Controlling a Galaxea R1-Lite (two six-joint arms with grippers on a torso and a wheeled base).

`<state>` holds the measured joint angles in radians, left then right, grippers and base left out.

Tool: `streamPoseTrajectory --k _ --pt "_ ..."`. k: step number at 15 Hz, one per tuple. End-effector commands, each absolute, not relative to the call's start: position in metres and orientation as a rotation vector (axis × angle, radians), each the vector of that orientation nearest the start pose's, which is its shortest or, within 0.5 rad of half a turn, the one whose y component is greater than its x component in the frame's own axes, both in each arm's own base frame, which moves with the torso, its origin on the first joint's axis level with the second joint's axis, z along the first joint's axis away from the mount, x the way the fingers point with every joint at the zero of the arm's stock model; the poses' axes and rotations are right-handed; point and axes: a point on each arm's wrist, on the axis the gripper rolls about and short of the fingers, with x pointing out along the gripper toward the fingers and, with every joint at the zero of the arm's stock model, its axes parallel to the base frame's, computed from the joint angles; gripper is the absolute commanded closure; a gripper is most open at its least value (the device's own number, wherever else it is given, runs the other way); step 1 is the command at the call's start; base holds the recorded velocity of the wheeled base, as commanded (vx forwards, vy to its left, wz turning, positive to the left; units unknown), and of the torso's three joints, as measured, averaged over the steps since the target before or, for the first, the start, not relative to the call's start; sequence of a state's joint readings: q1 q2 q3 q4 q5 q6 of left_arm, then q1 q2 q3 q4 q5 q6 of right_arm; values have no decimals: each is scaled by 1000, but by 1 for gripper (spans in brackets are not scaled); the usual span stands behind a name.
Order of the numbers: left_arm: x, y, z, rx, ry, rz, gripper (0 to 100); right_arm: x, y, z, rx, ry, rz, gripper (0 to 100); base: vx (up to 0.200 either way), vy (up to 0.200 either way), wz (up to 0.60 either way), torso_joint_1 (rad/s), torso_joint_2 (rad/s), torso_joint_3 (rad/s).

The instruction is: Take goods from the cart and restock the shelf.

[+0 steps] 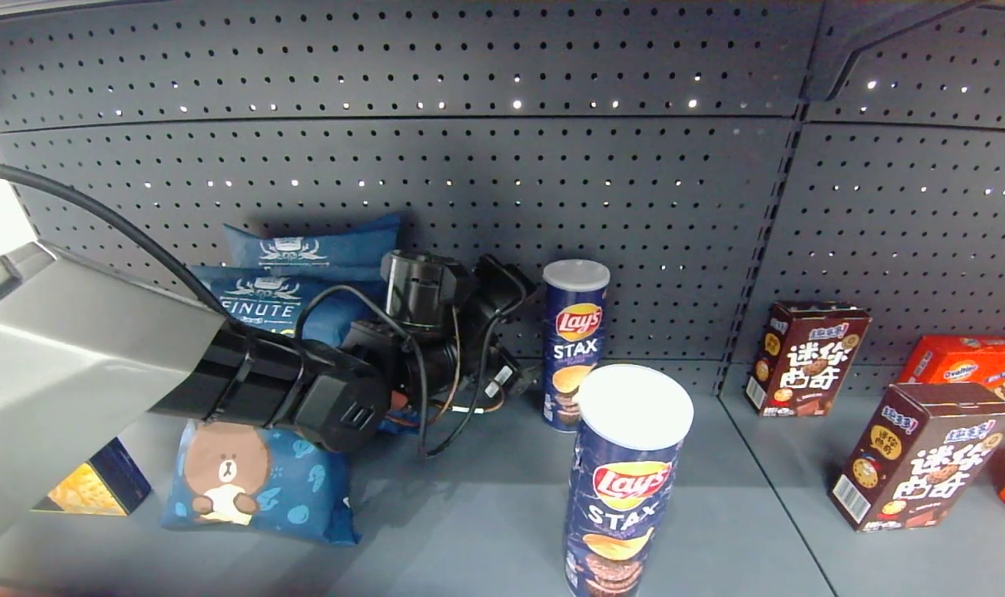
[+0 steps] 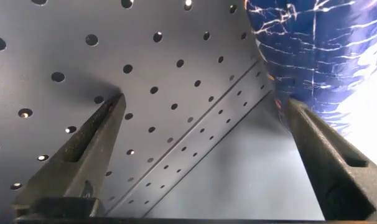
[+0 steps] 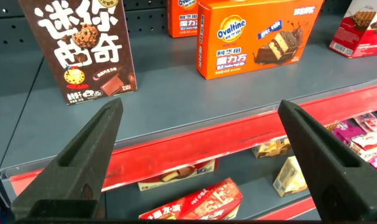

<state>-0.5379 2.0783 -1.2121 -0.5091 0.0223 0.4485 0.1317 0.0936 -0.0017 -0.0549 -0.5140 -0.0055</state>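
Left gripper [image 2: 202, 102]: fingers apart, nothing between them. Rear chip can [image 1: 575, 344] stands upright just beside one finger; contact unclear. Right gripper [image 3: 199, 106]: fingers apart, empty. Brown biscuit box [image 3: 79, 50] and orange box [image 3: 257, 37] stand on the shelf [image 3: 176, 118] ahead of it.

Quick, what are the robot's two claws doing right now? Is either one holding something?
Left gripper: open, holding nothing, with a chip can just beside one finger.
Right gripper: open, holding nothing.
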Motion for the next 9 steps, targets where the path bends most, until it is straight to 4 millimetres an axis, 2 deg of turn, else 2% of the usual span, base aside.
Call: streamPoseTrajectory --k 1,5,6,9 --pt "355 -211 140 535 232 -582 0 -17 -13 83 -18 38 -382 0 0 0 0 0 0 0" --pt "353 -210 145 528 224 -576 0 -17 -13 83 -18 38 -382 0 0 0 0 0 0 0" --pt "345 -205 163 518 184 -567 0 -17 -13 83 -18 38 -382 0 0 0 0 0 0 0" --pt "339 -197 183 505 143 -546 0 -17 -13 83 -18 38 -382 0 0 0 0 0 0 0"
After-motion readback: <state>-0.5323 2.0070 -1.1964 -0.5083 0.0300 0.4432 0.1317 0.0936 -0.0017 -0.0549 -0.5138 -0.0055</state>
